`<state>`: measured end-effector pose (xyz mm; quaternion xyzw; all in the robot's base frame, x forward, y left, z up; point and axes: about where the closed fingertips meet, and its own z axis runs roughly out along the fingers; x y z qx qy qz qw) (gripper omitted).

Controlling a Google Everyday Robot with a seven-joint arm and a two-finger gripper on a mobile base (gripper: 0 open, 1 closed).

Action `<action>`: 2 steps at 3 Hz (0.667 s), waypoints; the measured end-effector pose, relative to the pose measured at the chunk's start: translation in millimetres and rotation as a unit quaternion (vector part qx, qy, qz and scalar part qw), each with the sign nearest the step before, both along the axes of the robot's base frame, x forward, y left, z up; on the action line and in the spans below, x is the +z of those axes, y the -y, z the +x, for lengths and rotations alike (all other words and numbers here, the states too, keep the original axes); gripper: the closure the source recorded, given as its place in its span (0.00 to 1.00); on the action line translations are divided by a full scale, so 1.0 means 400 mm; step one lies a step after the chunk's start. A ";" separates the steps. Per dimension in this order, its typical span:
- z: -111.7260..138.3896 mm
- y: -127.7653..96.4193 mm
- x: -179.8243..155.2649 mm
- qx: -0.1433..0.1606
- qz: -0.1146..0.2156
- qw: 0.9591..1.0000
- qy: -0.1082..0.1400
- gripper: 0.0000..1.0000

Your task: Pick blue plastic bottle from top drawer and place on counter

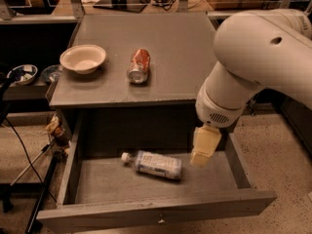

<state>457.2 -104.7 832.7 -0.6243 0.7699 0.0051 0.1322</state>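
The blue plastic bottle (155, 164) lies on its side in the open top drawer (156, 212), white cap pointing left. My gripper (202, 151) hangs over the drawer's right part, just right of the bottle's base and a little above the drawer floor. It holds nothing. The counter (180, 48) is the grey top of the cabinet, behind and above the drawer.
A cream bowl (83, 58) and a red-orange soda can (139, 65) on its side sit on the counter's left half. A stand with cables (29, 169) is left of the drawer. My white arm (253, 57) covers the counter's right edge.
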 end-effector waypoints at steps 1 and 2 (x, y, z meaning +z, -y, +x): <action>0.016 -0.011 -0.044 -0.029 -0.005 1.000 0.007 0.00; 0.010 -0.023 -0.064 -0.025 -0.006 1.000 0.001 0.00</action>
